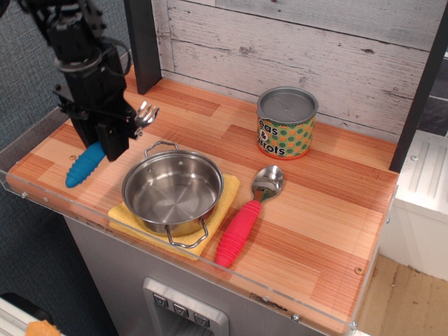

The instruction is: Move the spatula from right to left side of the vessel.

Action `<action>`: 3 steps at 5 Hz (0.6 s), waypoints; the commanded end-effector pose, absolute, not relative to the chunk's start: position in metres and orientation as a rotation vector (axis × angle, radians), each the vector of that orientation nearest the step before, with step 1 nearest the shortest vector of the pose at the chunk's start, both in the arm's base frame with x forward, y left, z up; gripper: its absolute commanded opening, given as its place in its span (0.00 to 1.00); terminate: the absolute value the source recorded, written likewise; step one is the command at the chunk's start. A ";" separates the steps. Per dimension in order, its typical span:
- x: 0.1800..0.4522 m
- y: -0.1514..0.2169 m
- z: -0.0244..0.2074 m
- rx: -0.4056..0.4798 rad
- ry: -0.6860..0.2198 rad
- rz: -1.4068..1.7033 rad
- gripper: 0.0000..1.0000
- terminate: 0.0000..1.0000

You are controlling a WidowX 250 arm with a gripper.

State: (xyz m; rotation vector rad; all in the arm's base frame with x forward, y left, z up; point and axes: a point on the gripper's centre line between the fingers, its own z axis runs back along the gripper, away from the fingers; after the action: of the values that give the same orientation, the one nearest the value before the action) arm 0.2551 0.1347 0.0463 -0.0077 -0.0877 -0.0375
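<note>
My claw (105,143) is pinching the spatula (85,165) at the left end of the counter, its black fingers pressed against the tool partway along its length. I am seeing the thick blue ribbed handle sticking out below and to the left of the claw, angled down so its tip is at or just above the wooden counter (329,210) near the left front edge; I cannot tell whether it is touching. The silver pronged head is poking out on the claw's right side, pointing up and to the right, so the spatula is sitting tilted in my grip rather than lying flat.

The vessel (173,192) is sitting just to the right of the claw, near the front edge, resting on a yellow cloth (225,198) that is showing around its base. It is upright and open, with one wire loop handle facing the far left and the other facing the near edge. The spatula is held mostly to the left of the vessel, close beside it but apart from its rim.

To the right of the vessel, a red-handled spoon (246,215) is lying flat on the wood, its bowl pointing away from me and its handle toward the front edge, just beside the cloth. Farther back and to the right, a dotted tin can (285,123) is standing upright near the plank wall, well apart from the claw.
</note>
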 end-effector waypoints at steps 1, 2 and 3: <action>0.263 0.147 0.038 -0.046 -0.160 -0.052 0.00 0.00; 0.262 0.150 0.034 -0.039 -0.165 -0.038 0.00 0.00; 0.261 0.150 0.031 -0.035 -0.166 -0.035 0.00 0.00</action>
State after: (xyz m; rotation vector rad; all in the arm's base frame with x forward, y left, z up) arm 0.2617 0.1451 0.0221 -0.0508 -0.1430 -0.0426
